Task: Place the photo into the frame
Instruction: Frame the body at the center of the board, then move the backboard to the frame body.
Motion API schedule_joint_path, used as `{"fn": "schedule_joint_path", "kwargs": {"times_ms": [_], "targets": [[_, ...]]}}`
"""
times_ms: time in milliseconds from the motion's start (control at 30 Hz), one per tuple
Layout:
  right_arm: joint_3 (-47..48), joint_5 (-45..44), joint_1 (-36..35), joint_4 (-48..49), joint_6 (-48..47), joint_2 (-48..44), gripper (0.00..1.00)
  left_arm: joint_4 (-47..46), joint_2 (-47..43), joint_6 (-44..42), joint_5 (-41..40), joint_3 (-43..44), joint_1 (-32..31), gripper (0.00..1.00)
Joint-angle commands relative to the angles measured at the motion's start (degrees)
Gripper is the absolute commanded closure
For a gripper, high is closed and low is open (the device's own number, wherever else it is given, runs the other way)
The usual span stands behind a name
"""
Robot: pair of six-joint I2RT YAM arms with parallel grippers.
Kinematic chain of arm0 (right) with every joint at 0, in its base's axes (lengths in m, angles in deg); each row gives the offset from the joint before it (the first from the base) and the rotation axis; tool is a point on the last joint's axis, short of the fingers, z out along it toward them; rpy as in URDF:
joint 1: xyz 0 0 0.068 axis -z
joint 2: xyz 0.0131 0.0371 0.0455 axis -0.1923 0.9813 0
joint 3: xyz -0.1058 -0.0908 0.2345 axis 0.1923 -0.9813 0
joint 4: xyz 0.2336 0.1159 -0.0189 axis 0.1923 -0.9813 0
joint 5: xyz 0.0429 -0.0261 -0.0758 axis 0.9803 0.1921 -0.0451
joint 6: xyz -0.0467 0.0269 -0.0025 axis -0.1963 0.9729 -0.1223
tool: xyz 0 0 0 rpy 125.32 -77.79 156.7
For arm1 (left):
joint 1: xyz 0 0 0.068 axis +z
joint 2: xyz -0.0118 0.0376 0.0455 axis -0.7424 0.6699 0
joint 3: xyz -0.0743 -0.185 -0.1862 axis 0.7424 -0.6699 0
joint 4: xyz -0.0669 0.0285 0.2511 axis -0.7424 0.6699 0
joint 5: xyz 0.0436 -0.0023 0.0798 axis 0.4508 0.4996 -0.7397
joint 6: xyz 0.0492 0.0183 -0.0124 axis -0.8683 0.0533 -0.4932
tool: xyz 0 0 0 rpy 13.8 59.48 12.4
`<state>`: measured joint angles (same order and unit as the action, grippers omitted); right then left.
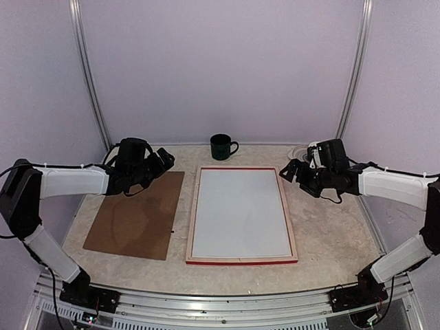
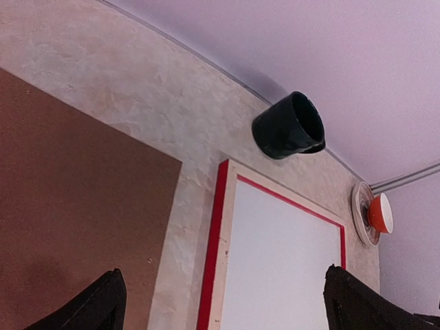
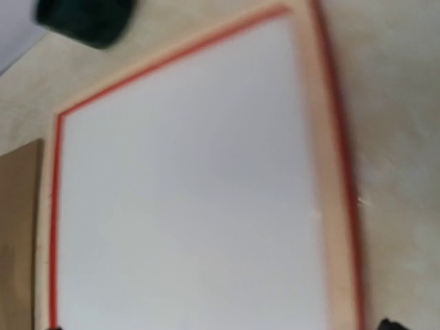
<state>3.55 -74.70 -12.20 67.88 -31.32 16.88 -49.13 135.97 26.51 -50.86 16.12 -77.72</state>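
The red-edged frame point(image 1: 242, 261) lies face down at the table's centre. A white sheet fills it, probably the photo point(image 1: 240, 213) lying back up, so seating looks done. The left gripper point(image 1: 165, 159) and right gripper point(image 1: 290, 170) hover on either side, fingers apart and empty. The brown backing board point(image 1: 136, 214) on the left likely goes on next. No writing is readable.

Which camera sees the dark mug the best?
The left wrist camera. There the mug is big, sharp and whole, with its open mouth showing. The top camera shows it whole with its handle, but small and far back. The right wrist camera catches only a blurry piece at its top left corner.
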Motion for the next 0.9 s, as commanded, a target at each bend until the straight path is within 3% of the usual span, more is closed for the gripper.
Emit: {"fn": "schedule_joint_path", "kwargs": {"times_ms": [0,267,433,667,867], "targets": [[7.36,-1.84,-4.15,-7.36,-3.61,2.43,0.01,9.51,-2.84,-4.14,-4.21,1.04,5.95,0.01],[26.57,-1.51,-15.8,-11.76,-4.86,17.85,0.01,16.86,-6.47,-7.29,-4.5,0.91,18.91,0.01],[44.33,-1.32,-23.14,-16.33,-4.93,30.43,0.01,18.62,-6.94,-9.58,-3.71,1.7,25.32,0.01],[74.4,1.6,-29.27,-24.22,-2.2,51.75,0.01,18.85,-1.08,-12.16,-3.58,2.98,29.33,0.01],[88.45,3.62,-31.73,-24.84,5.31,65.86,0.01,13.47,5.68,-11.96,3.91,1.51,33.74,0.01]]}}
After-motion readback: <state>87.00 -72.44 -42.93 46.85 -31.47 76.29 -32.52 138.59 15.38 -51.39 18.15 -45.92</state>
